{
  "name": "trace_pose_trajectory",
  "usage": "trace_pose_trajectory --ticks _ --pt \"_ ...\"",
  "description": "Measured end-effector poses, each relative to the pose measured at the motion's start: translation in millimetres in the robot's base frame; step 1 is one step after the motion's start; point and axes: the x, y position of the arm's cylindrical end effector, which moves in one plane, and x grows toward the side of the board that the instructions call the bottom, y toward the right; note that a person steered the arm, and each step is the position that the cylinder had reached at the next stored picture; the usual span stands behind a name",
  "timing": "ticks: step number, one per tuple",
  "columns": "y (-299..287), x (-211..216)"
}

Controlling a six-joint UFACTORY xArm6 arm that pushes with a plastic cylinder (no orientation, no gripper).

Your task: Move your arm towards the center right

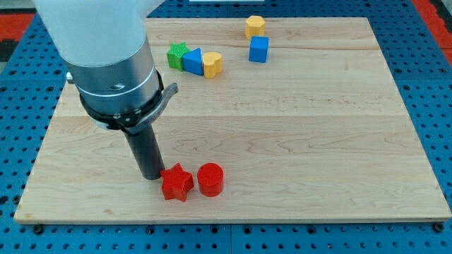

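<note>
My tip (152, 176) rests on the wooden board (296, 134) at the view's lower left, touching or nearly touching the left side of a red star block (176, 183). A red cylinder (210, 179) sits just right of the star. Near the view's top, a green star (177, 54), a blue block (193, 61) and a yellow heart (212, 64) lie together in a row. Further right are a yellow block (255, 26) and a blue cube (259, 49) below it.
The arm's wide grey and white body (113, 63) looms over the board's left side. A blue pegboard surface (431, 85) surrounds the board on all sides.
</note>
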Motion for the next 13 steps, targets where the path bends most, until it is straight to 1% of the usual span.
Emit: trace_pose_trajectory --ticks 1,2,4,11,12,13 --pt "-2 -6" --pt "-8 -29" --pt "-11 -48" --pt "-11 -58" --pt "-11 -77" --pt "3 -99"
